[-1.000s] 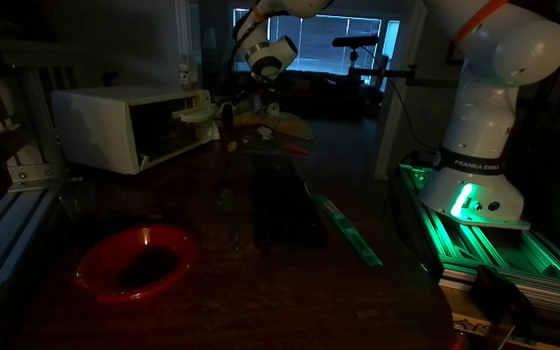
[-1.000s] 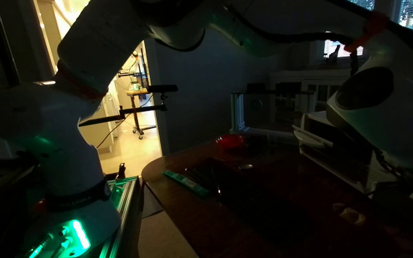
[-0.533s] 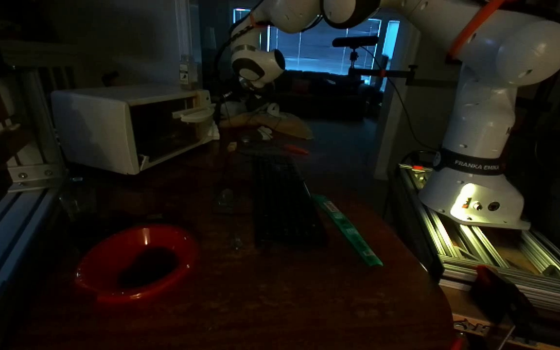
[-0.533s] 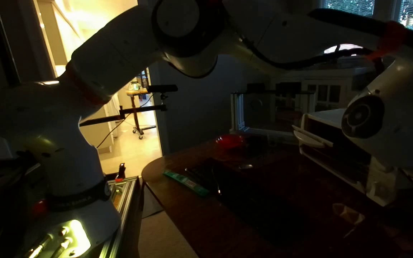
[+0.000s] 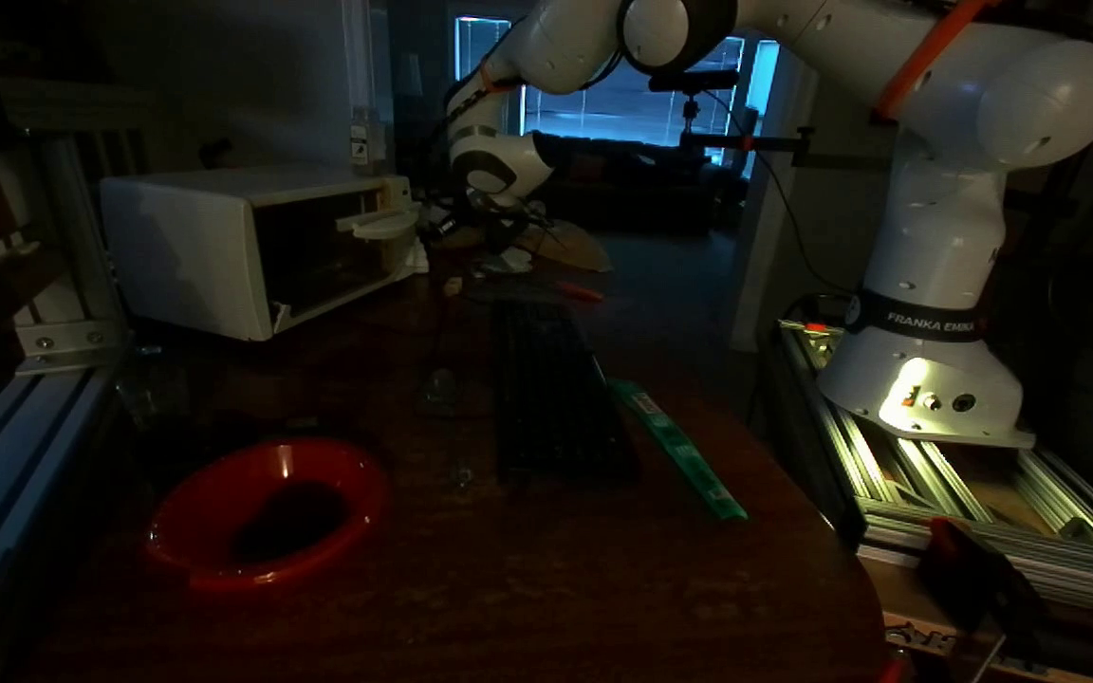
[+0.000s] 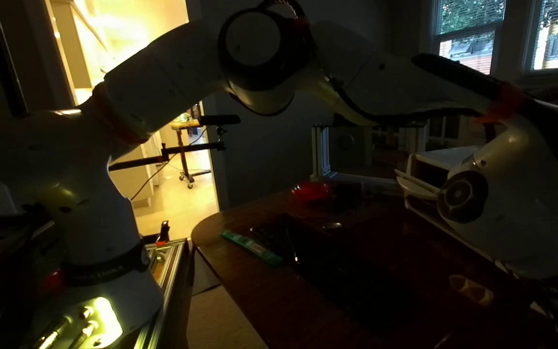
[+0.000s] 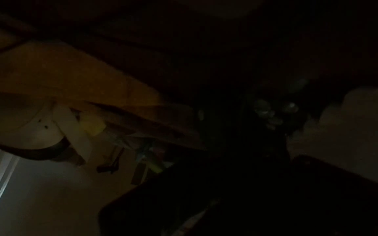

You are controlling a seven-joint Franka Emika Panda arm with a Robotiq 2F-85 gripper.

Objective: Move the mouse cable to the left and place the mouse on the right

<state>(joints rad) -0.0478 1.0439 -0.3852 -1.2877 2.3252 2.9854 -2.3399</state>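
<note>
While darkness obscures jaws, smooth arm [image 6: 255, 39] arches over wooden table [image 5: 546, 588].

The room is dim on my feeds. In an exterior view, blue light enters a window [image 5: 603, 112] beyond the far edge of the counter [image 5: 546, 588]. Past its rounded corner, in an exterior view, a doorway [image 6: 129, 34] is blown out yellow-white. A pale yellow lamp [image 5: 905, 391] glows beside one edge. My wrist view is murky, nearly black, outlines soft.
</note>
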